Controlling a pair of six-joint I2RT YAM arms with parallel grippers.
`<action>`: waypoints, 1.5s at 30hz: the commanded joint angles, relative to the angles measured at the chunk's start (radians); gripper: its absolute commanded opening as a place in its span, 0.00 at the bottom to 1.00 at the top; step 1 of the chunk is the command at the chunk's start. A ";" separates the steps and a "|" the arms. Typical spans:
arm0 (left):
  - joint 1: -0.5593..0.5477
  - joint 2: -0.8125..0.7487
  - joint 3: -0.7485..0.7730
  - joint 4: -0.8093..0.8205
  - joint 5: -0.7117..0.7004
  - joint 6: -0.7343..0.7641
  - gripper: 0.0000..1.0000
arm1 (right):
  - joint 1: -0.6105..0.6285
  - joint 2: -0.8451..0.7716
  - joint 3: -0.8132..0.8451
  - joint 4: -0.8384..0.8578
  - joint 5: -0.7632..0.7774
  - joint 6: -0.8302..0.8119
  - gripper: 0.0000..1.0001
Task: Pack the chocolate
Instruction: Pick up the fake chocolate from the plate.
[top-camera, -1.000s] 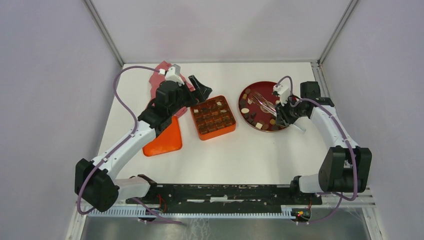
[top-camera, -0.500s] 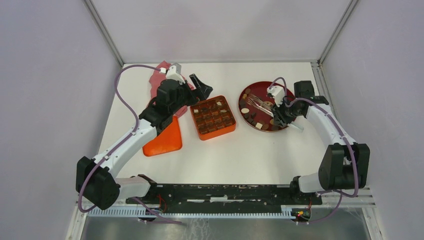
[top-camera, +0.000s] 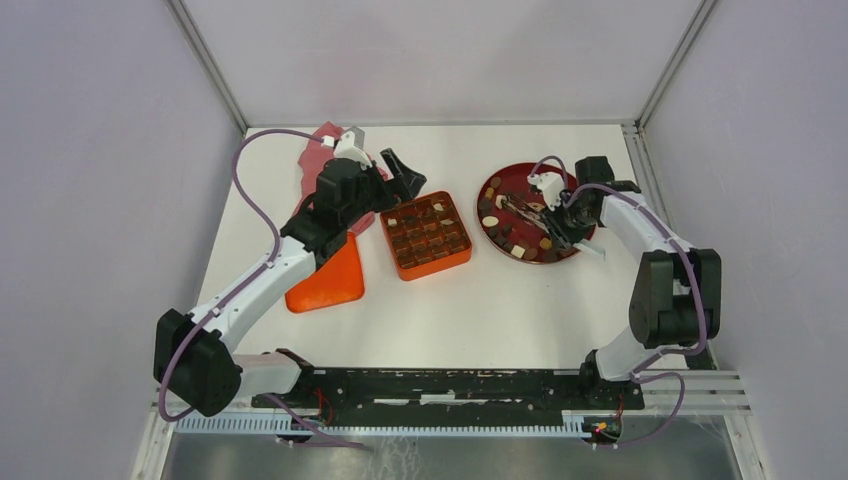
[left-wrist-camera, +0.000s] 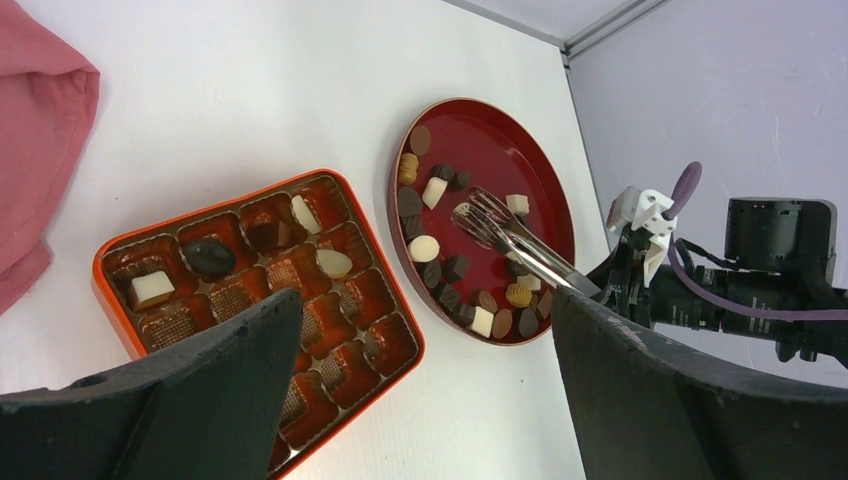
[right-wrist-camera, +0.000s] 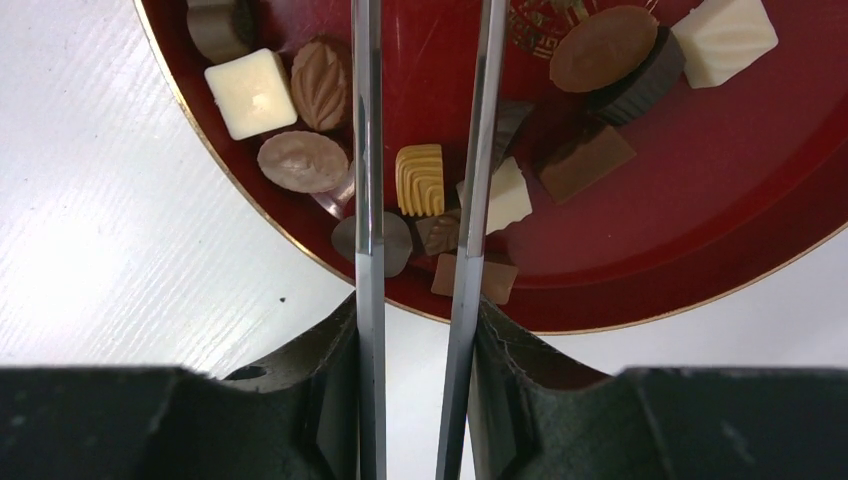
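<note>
The tongs (right-wrist-camera: 366, 150) are being clamped by the right gripper (right-wrist-camera: 415, 340) over the chocolate (right-wrist-camera: 420, 178) on the plate (right-wrist-camera: 700, 200), at three o'clock of the box (left-wrist-camera: 210, 215), their tips being cut off at the wrist view's twelve o'clock, while the left gripper (left-wrist-camera: 425, 310) is being held apart
</note>
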 joint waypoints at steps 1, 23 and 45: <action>0.003 0.018 0.041 0.033 -0.010 0.044 0.98 | 0.018 0.042 0.075 0.043 0.022 0.039 0.40; 0.010 0.064 0.086 0.023 -0.018 0.060 0.98 | 0.050 0.212 0.217 0.037 0.072 0.113 0.42; 0.015 0.050 0.046 0.102 0.018 0.036 0.99 | 0.039 0.001 0.052 0.062 0.061 0.089 0.00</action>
